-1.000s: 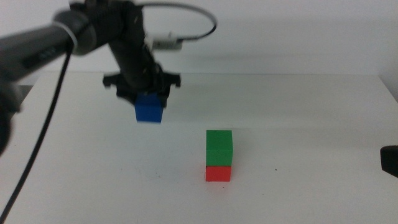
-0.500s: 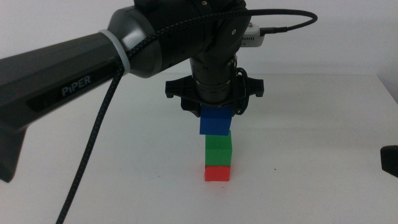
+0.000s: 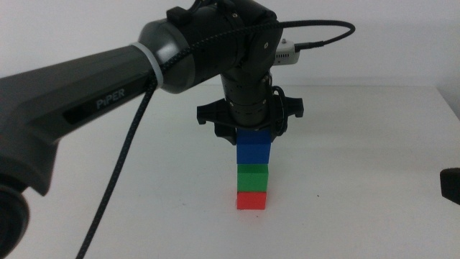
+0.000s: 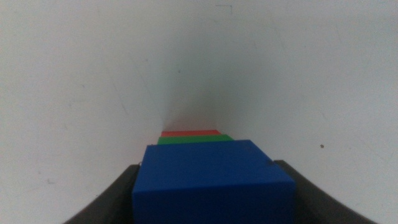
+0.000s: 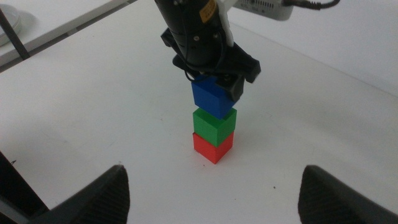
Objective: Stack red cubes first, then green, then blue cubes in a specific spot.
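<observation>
A red cube sits on the white table with a green cube stacked squarely on it. The patch of table under the red cube is hidden. My left gripper comes in from the left and is shut on a blue cube, whose underside is still just above the green cube's top. In the left wrist view the blue cube fills the gap between the jaws, with thin edges of green and red beyond it. My right gripper is open and waits at the right edge.
The white table is bare around the stack. Its far edge meets a white wall. The left arm's black cable hangs over the table's left side.
The left gripper carried the blue cube from the back left over to the stack, then lowered it from a slight offset toward the green cube. The right arm has not moved.
</observation>
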Robot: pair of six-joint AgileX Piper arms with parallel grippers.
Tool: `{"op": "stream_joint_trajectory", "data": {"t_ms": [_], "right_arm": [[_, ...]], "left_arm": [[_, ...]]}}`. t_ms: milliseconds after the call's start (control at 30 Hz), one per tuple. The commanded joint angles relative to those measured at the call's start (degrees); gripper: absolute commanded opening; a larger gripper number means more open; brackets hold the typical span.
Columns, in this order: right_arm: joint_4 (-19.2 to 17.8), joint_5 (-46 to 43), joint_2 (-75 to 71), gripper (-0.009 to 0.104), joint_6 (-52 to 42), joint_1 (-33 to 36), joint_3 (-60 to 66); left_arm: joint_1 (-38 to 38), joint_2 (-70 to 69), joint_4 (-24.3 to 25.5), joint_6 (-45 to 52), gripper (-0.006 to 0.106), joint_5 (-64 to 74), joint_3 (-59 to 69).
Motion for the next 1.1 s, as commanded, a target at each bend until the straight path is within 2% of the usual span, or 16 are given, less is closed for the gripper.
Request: {"op": "stream_joint_trajectory", "data": {"t_ms": [0, 300, 467, 533, 600, 633, 667, 800, 1067], "right_arm": [[-0.2, -0.3, -0.3, 0.093, -0.5, 0.2, 0.2], [-0.2, -0.3, -0.3, 0.093, -0.5, 0.2, 0.2], [-0.2, -0.3, -0.3, 0.093, -0.5, 0.2, 0.2], [-0.2, -0.3, -0.3, 0.093, -0.5, 0.2, 0.2], [-0.2, -0.3, -0.3, 0.093, -0.5, 0.2, 0.2], [-0.2, -0.3, -0.3, 0.093, -0.5, 0.2, 0.2], [-0.2, -0.3, -0.3, 0.093, -0.5, 0.2, 0.2], [-0.2, -0.3, -0.3, 0.093, -0.5, 0.2, 0.2], [-0.2, -0.3, -0.3, 0.093, -0.5, 0.2, 0.2]], "left_arm": [[0.0, 0.3, -0.7, -0.1, -0.002, -1.0, -0.2], [0.0, 1.6, -0.4, -0.1, -0.001, -0.4, -0.2], [0.0, 1.6, 0.4, 0.2, 0.011, 0.1, -0.2], [0.0, 1.6, 0.4, 0.2, 0.022, -0.1, -0.2], [0.0, 1.6, 0.4, 0.2, 0.043, -0.2, -0.2], [0.0, 1.6, 0.3, 0.2, 0.049, -0.2, -0.2], [0.0, 1.6, 0.3, 0.2, 0.068, -0.4, -0.2], [0.0, 1.6, 0.3, 2.4, 0.092, -0.7, -0.2], [0.0, -3.0, -1.9, 9.4, 0.094, 2.8, -6.3]]}}
